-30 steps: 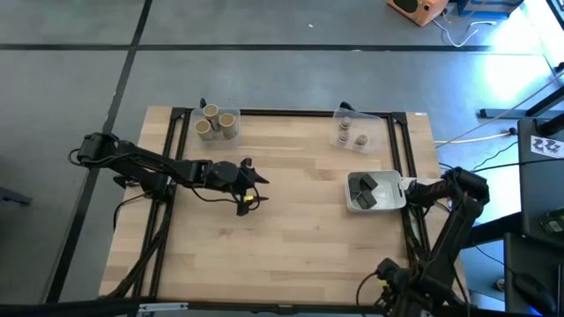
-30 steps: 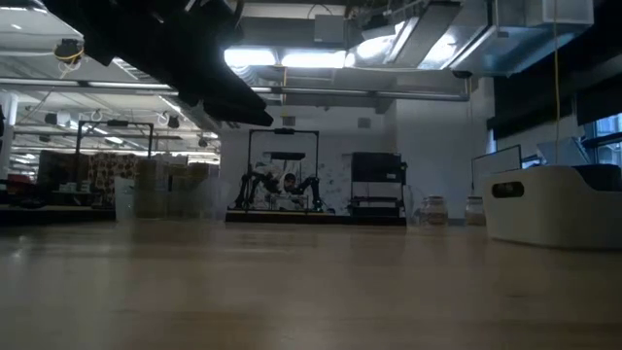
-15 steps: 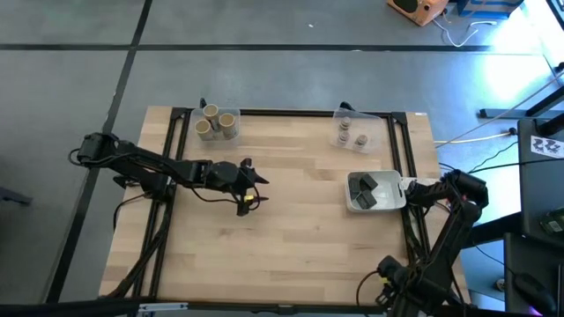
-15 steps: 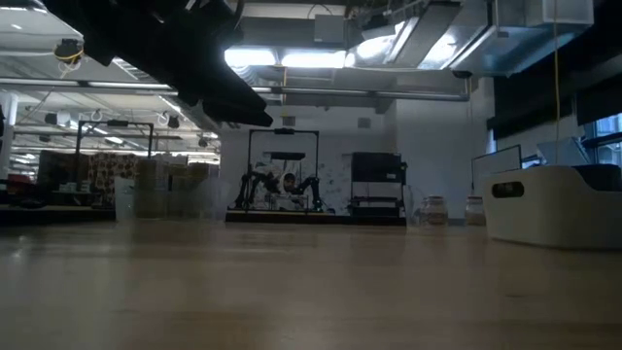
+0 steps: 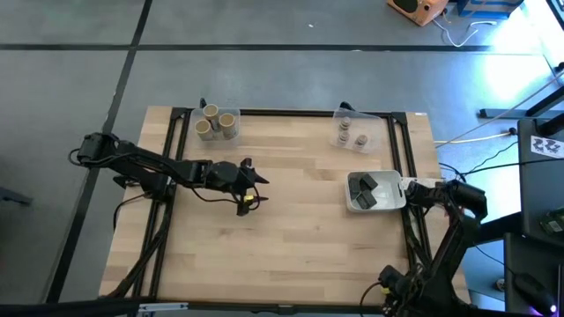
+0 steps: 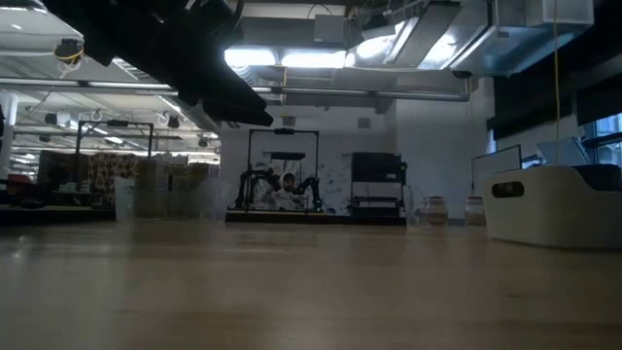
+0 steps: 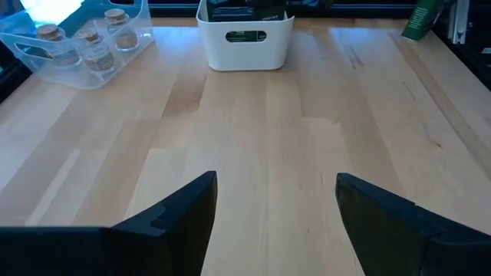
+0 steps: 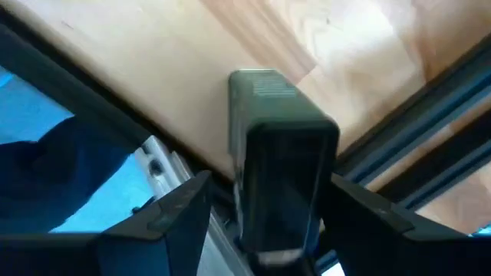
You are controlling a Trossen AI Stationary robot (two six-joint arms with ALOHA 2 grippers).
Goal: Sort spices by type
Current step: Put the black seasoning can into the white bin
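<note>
Counter (image 5: 291, 220) carries three bins. White dish (image 5: 374, 191) is my landmark, near the counter's right edge, with the dark boxy packs (image 5: 363, 185) in it. Grey-capped jars (image 5: 345, 134) sit in a clear tray behind the dish; tan cylinders (image 5: 211, 123) far to its left. My left tool (image 5: 249, 185) hovers mid-counter, fingers apart, empty. My right tool (image 8: 265, 222), at the counter's near right corner, grips a dark pack (image 8: 272, 146).

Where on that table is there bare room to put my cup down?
The wide wooden middle and the near half of the table, except its right corner, are bare. Crowded spots: the far left corner's clear tray of tan cylinders, the far right tray of grey-capped jars, the white dish at the right edge, and around the left gripper.
</note>
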